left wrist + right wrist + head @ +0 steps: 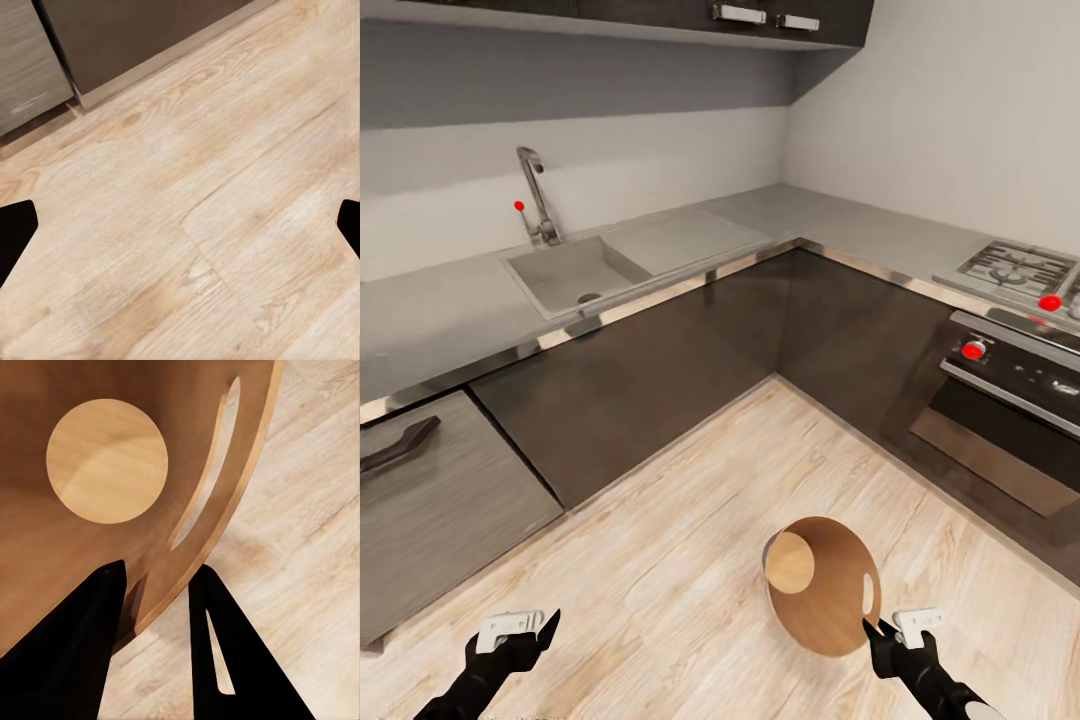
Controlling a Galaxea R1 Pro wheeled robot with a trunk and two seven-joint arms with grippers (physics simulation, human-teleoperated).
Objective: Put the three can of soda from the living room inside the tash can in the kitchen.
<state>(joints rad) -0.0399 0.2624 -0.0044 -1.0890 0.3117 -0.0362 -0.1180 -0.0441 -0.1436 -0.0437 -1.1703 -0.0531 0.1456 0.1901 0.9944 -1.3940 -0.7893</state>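
Looking down into the kitchen corner, you have one bin (822, 585) held tilted off the wood floor (660, 560), near your right side, and it holds no cans. Its pale round bottom shows through the brown inside, and one slot handle is cut in the wall by the rim. Your right claw (161, 592) straddles that rim: one finger (75, 645) is inside the wall and the other is outside, clasping the bin. Your left claw (180, 225) hangs spread wide over bare floor, gripping nothing, with both its fingertips cut off at the frame edges. Behind are one sink (575, 270), one tap (536, 195), and a stove (1015, 268) cut off at the edge.
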